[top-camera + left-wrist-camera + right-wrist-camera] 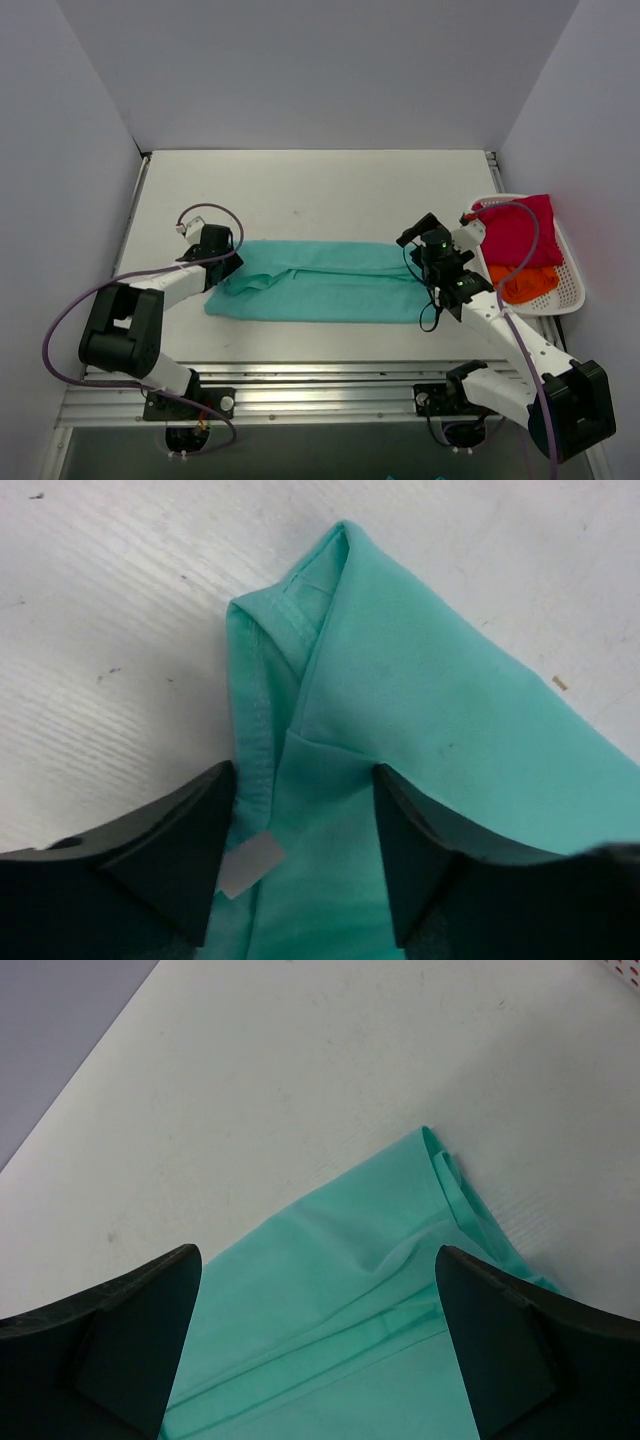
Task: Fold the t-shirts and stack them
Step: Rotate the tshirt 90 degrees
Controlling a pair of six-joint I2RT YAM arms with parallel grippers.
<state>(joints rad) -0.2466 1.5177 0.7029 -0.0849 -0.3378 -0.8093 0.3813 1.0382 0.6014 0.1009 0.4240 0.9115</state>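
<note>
A teal t-shirt (320, 290) lies on the white table, folded into a long strip running left to right. My left gripper (230, 262) is at its left end, open, with its fingers (190, 870) straddling the bunched cloth (420, 690) and a small white label (250, 865). My right gripper (420, 245) hovers over the strip's right end, wide open and empty, with the teal cloth (350, 1290) and its fold lines below the fingers (130, 1340). A magenta-red t-shirt (520, 230) and an orange t-shirt (528, 283) lie in the basket at the right.
A white slotted basket (570, 290) stands at the table's right edge, close behind my right arm. Grey walls enclose the table on the left, back and right. A metal rail (320, 385) runs along the near edge.
</note>
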